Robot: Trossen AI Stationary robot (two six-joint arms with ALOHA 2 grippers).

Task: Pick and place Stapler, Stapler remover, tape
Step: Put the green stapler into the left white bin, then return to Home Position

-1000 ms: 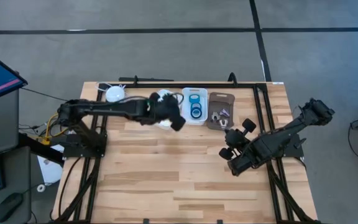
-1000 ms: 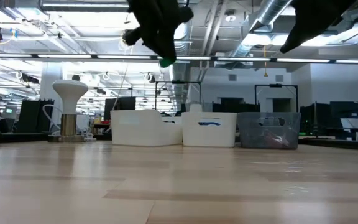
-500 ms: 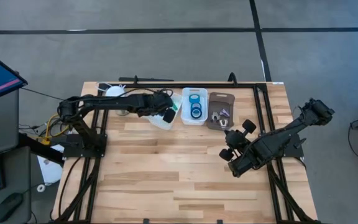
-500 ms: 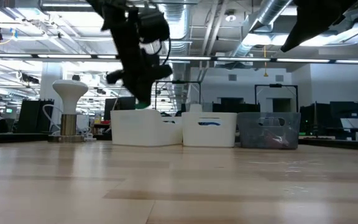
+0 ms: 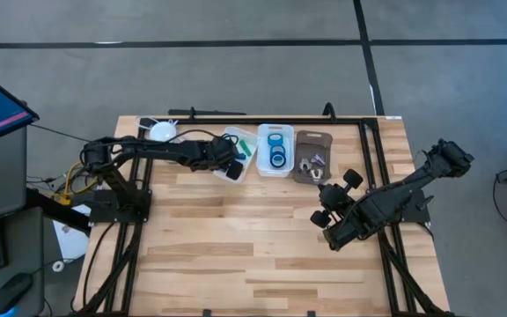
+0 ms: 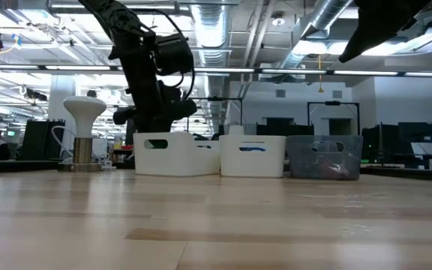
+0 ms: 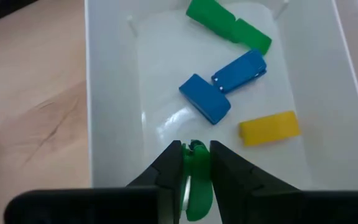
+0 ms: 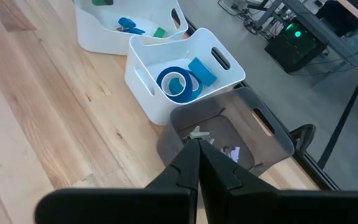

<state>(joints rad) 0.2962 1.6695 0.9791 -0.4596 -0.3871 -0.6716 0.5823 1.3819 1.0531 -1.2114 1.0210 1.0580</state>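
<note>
A: Left tool (image 7: pixel 190 163) status?
B: Positioned over the white bin (image 5: pixel 233 154) at the 12 o'clock edge of the surface (image 5: pixel 236 246). The fingers (image 7: pixel 166 167) are nearly closed, and a small green piece (image 7: pixel 194 186) is pinched between them.

A: What is seen in that bin?
B: From the left wrist view: two blue pieces (image 7: pixel 221 88), a yellow piece (image 7: pixel 269 127) and a green one (image 7: pixel 229 26) are lying on the bin floor, beyond the held piece.

A: Tape?
B: The blue tape rolls (image 5: pixel 276 150) are located in the middle white bin (image 5: pixel 274 167), just at 3 o'clock of the first bin. A blue ring with a pale centre (image 8: pixel 178 83) is shown there in the right wrist view.

A: Anything further along?
B: A grey bin (image 5: pixel 311 158) is set just at 3 o'clock of the tape bin, with small metal parts (image 5: pixel 310 161) in it.

A: Right tool (image 8: pixel 197 163)?
B: Fully closed, nothing held. It is parked above the surface at 3 o'clock, pointed toward the grey bin.
</note>
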